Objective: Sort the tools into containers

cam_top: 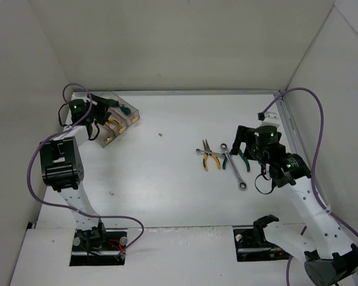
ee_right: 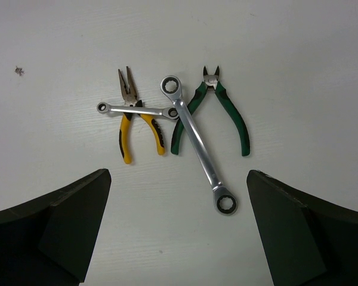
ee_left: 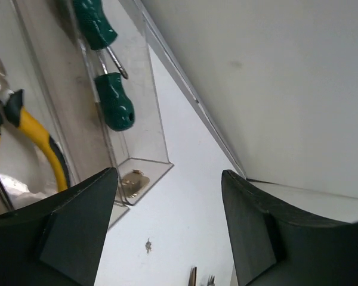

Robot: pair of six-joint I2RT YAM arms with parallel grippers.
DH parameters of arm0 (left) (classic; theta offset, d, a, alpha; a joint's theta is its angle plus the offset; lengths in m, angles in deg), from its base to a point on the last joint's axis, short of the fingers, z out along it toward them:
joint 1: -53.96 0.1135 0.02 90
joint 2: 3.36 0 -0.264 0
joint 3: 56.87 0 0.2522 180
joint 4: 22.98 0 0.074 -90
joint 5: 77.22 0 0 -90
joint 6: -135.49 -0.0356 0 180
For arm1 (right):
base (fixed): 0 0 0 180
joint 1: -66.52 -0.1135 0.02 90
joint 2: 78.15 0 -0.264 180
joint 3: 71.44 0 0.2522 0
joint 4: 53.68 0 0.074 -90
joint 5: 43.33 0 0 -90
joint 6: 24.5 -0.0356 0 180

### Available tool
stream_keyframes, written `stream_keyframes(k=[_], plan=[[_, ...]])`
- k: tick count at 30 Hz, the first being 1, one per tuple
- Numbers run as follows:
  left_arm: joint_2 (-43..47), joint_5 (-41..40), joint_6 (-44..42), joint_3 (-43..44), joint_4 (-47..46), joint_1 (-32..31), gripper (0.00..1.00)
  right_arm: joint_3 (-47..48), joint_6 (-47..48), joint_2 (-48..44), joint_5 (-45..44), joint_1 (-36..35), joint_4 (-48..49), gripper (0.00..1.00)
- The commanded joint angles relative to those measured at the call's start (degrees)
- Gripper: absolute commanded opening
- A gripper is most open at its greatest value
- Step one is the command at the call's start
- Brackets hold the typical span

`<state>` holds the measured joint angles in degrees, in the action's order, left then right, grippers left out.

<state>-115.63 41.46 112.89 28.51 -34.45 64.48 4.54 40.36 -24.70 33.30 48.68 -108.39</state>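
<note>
Three joined clear bins stand at the far left. In the left wrist view one bin holds two green-handled screwdrivers, and the bin beside it holds yellow-handled pliers. My left gripper is open and empty over the bins. Loose on the table lie yellow pliers with a small wrench across them, a long wrench and green-handled cutters. My right gripper is open and empty above them, just right of the long wrench.
White walls close in the table at the back and on both sides. A rail and a purple cable run along the right edge. A small dark speck lies between the bins and the loose tools.
</note>
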Motion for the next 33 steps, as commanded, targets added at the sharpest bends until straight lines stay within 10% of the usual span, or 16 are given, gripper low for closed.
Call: stream_keyframes(k=[1,13,22,33], plan=[[8.8,-1.3,-8.1,5.5,4.9,-2.3,0.66,-0.1,-0.8,-1.5,-0.4,0.4,2.9,0.98],[10.4,-20.0,-36.4,21.8,48.0,-29.9,0.67,-1.8,-1.7,-3.1,-0.3,0.4,2.9,0.97],[0.3,-23.7,-31.1,21.9,53.1,-49.0,0.6,-2.3,-1.8,-3.4,0.6,0.4,2.9,0.96],[-10.6,-25.4,-27.6,30.4,56.2,-56.6,0.56,-2.9,-1.0,-5.4,2.4,0.6,1.7,0.96]])
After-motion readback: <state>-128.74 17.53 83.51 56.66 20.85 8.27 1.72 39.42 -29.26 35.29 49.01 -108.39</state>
